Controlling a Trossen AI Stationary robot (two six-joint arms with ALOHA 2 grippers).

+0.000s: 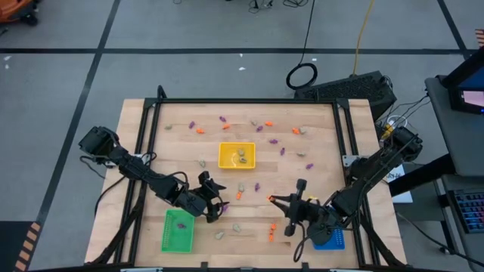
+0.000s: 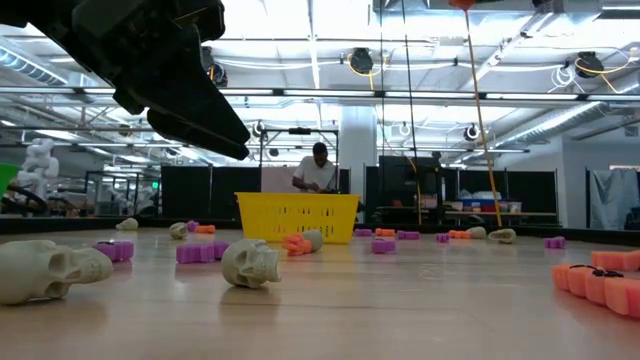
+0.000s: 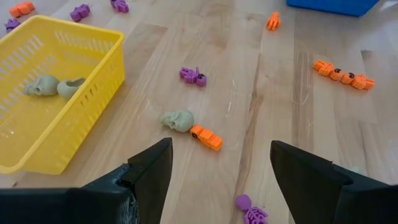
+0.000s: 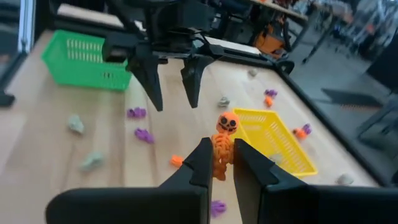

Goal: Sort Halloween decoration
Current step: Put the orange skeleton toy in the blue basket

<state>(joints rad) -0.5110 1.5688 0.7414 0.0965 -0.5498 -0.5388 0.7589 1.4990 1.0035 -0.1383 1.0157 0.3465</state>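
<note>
Tiny orange, purple and pale grey Halloween trinkets lie scattered on the wooden table. My right gripper is at the near right, shut on an orange skeleton, and shows in the high view as well. My left gripper hangs open above the table at the near left, touching nothing. On the wood below and ahead of it lie a grey skull, an orange piece and a purple skeleton. The right wrist view shows the left gripper farther off. My right gripper pinches the skeleton's torso between its two fingers. The fingers reach out from the table's right side, slanting slightly down. The skull head sticks out past the fingertips; the legs show between the fingers. The skeleton is lifted clear of the table.
A yellow tray with grey skulls stands mid-table, a green tray with a purple piece at the near left, and a blue tray under my right arm. Black rails frame the table. A person stands in the room beyond.
</note>
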